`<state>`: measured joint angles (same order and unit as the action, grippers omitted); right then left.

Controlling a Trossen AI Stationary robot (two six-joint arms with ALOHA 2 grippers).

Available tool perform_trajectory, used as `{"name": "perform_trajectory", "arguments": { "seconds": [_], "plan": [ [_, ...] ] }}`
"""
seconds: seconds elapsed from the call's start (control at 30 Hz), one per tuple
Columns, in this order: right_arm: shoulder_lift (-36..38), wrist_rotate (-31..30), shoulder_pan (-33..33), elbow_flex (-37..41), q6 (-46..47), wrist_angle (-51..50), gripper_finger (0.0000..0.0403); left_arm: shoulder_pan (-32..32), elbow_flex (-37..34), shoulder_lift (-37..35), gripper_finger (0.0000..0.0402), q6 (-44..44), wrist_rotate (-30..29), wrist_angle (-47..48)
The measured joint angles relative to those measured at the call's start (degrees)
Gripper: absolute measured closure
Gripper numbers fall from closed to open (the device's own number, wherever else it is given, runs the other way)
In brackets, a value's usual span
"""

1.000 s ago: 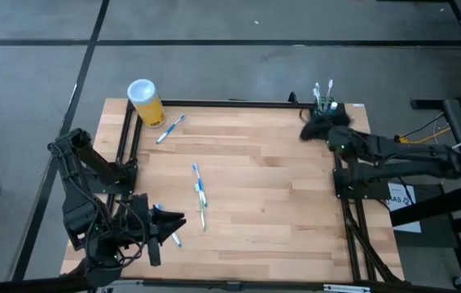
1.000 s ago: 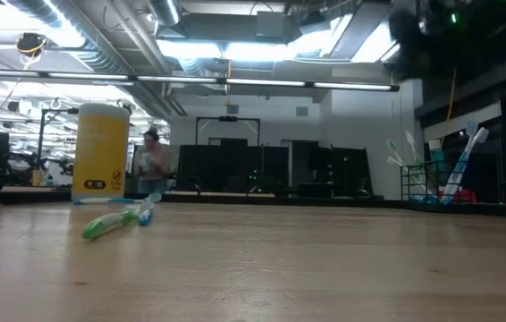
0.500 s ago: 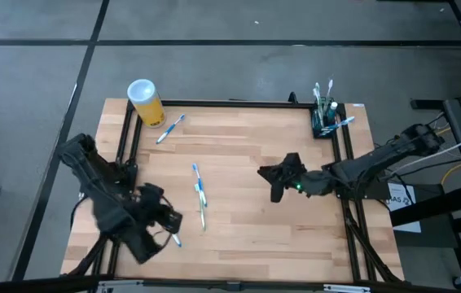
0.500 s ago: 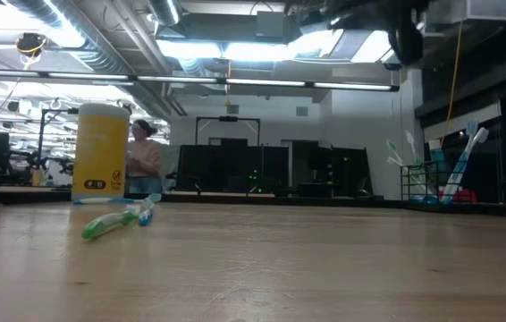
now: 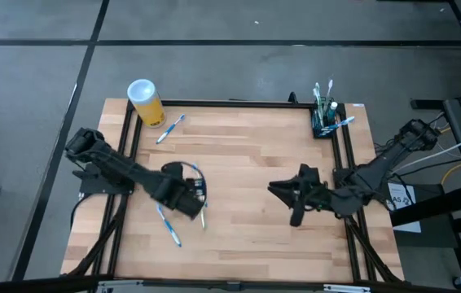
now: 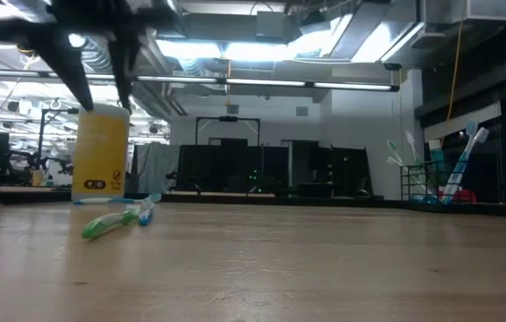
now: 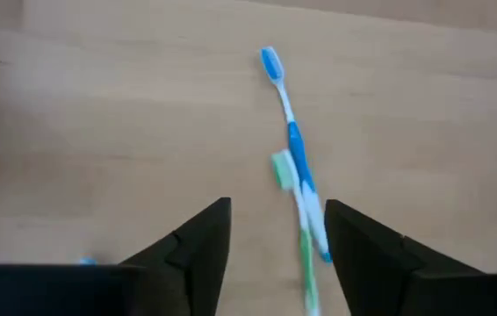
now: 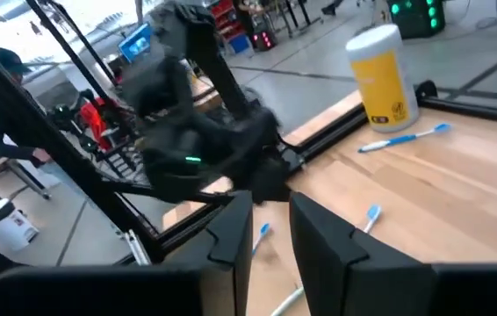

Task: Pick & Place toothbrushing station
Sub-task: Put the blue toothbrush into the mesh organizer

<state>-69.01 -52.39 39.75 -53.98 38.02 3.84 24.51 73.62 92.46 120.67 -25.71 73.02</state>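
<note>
Left wrist view: the left gripper (image 7: 273,241) hangs over the wooden table (image 5: 247,236), jaws spread with nothing between them, directly above a blue toothbrush (image 7: 292,145) and green toothbrush (image 7: 297,237) lying together. The right gripper (image 5: 283,199), narrowly parted and empty, hovers mid-table. The toothbrushing station (image 5: 325,120) stands at the table's far right corner, well apart from both grippers.

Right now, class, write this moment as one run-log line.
left gripper: open, empty, over two toothbrushes | right gripper: empty, mid-table | black holder: far right corner, brushes inside | yellow cup: far left
</note>
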Motion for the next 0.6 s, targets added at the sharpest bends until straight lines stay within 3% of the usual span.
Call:
{"name": "perform_trajectory", "arguments": {
  "seconds": [0.3,0.6],
  "plan": [
    [0.02,-7.60,6.48,-0.55,-1.20,-0.01,0.0323,-9.34,-7.10,0.42,0.0214,-12.05,4.74,-21.58],
    [0.13,-13.79,9.85,-0.57,-1.38,-0.14,0.0323,-11.95,-9.43,5.46,0.0225,-16.95,6.99,-27.80]
  ]
}}
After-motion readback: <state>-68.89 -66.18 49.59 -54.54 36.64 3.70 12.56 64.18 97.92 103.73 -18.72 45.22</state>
